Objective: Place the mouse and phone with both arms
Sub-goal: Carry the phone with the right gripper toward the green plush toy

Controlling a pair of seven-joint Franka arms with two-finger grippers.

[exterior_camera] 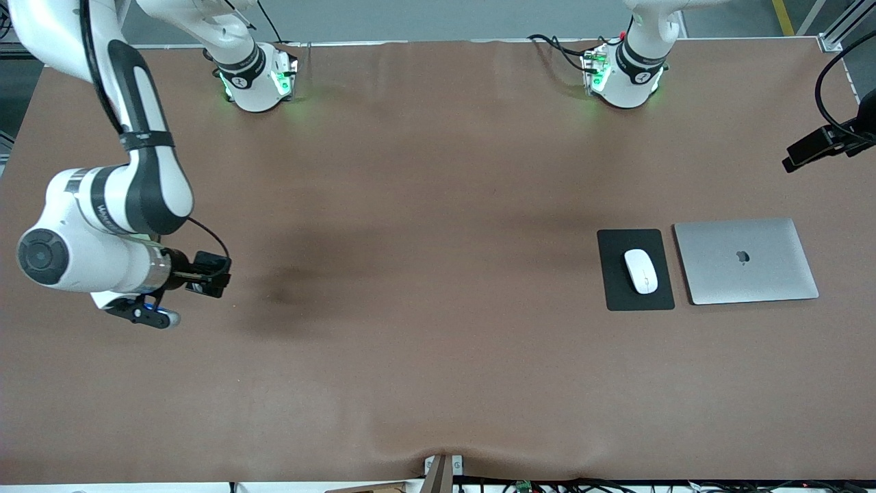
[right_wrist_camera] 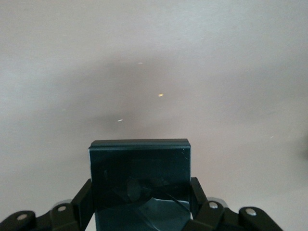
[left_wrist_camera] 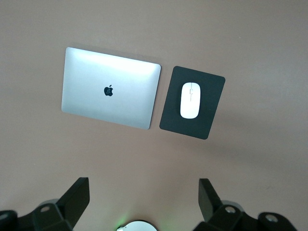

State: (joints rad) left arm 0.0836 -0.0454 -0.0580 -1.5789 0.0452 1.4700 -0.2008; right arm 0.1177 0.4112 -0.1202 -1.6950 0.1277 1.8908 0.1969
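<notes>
Gripping the glossy black rectangular phone (right_wrist_camera: pixel 139 180), your right gripper (exterior_camera: pixel 205 274) hovers mid-left for placing; left gripper (left_wrist_camera: pixel 144 202) waits open high at the far right, away from the white oval mouse (left_wrist_camera: pixel 190 100).

A robotics lab: two white arms bolted by green-lit bases (exterior_camera: pixel 619 75) to a brown-covered table (exterior_camera: pixel 424 356), cables trailing near those bases, grey floor with yellow tape past them, a camera mount (exterior_camera: pixel 828 140) at the table's edge.
</notes>
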